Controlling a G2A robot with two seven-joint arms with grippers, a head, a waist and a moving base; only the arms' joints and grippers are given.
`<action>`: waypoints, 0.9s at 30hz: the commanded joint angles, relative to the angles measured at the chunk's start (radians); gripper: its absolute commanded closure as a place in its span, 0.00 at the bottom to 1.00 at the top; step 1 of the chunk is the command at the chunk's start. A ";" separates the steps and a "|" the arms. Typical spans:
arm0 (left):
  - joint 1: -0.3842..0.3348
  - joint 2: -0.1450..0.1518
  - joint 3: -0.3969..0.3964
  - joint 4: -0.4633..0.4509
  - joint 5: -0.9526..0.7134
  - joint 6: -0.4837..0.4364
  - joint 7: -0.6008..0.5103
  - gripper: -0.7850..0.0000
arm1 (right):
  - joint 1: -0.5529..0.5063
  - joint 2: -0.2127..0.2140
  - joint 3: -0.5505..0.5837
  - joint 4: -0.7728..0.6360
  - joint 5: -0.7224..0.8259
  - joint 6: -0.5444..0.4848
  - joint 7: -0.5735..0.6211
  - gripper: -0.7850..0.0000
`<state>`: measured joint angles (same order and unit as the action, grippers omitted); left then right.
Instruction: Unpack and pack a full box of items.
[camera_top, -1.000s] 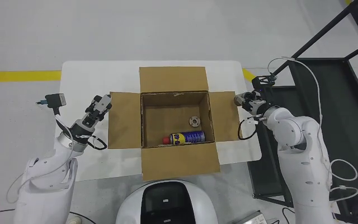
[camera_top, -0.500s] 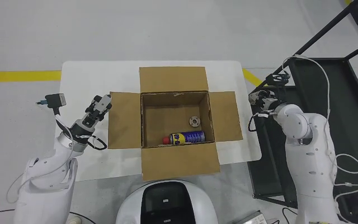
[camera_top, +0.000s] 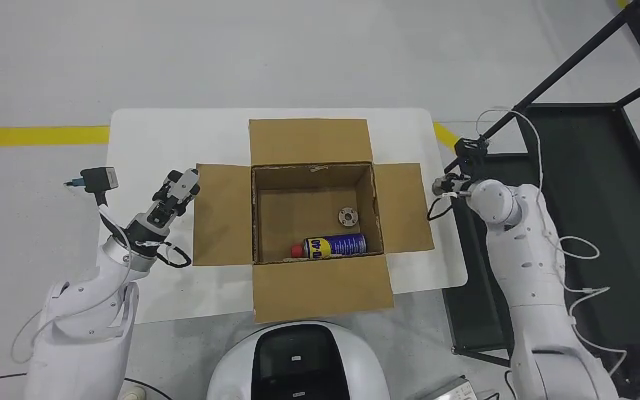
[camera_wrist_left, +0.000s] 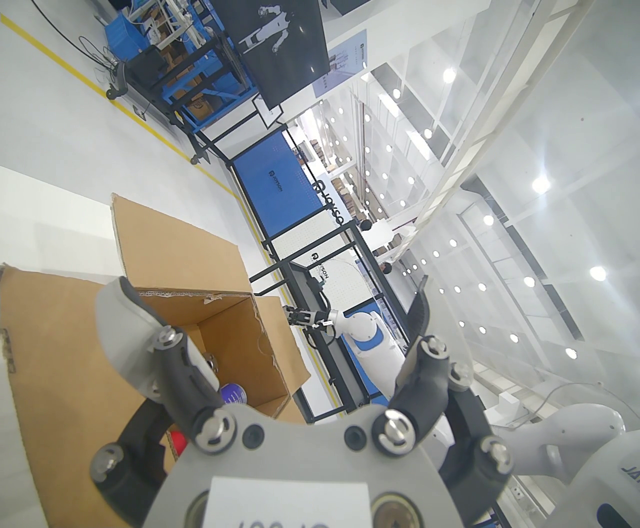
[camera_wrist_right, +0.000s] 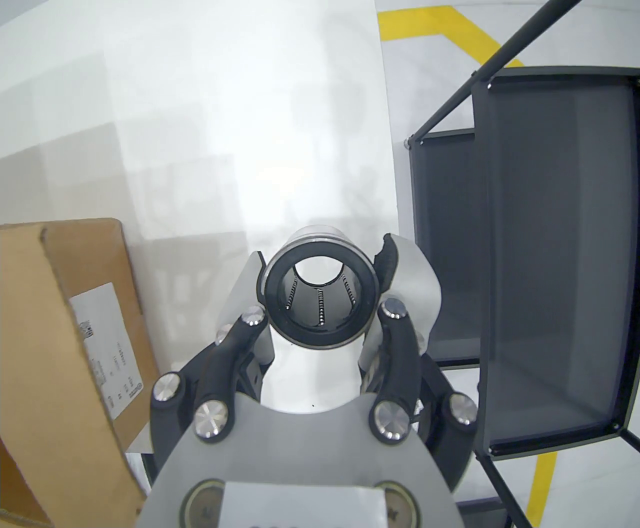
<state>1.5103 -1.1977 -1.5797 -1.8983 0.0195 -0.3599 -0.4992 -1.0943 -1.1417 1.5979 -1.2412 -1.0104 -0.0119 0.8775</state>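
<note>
We are in a large industrial hall or robotics lab: we see a yellow line on a pale floor, a high ceiling with rows of lights, blue panels, a black rack and a big screen.

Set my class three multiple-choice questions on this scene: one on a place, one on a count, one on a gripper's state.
1. Relative to the box, the spray can lies:
A. beside it
B. inside it
C. under it

2. How many items lie in the box?
A. two
B. four
C. none

3. The right gripper is:
A. open
B. shut, empty
C. shut on a metal sleeve

Answers:
1 B: the can rests on the box floor.
2 A: the can and a metal ring.
3 C: the right wrist view shows the sleeve clamped.
</note>
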 joint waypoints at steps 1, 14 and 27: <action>0.000 0.000 0.000 0.000 0.000 0.000 0.000 0.00 | 0.028 -0.003 -0.025 0.063 -0.014 0.007 -0.016 1.00; 0.000 0.000 0.000 0.000 0.000 0.000 0.000 0.00 | 0.130 -0.029 -0.141 0.285 -0.018 0.038 -0.117 1.00; 0.000 0.000 0.000 0.000 0.000 0.000 0.000 0.00 | 0.146 -0.032 -0.150 0.339 0.014 0.046 -0.162 0.00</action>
<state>1.5103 -1.1977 -1.5797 -1.8983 0.0195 -0.3599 -0.4992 -0.9465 -1.1745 1.4459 -0.9003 -0.9980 0.0350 0.7151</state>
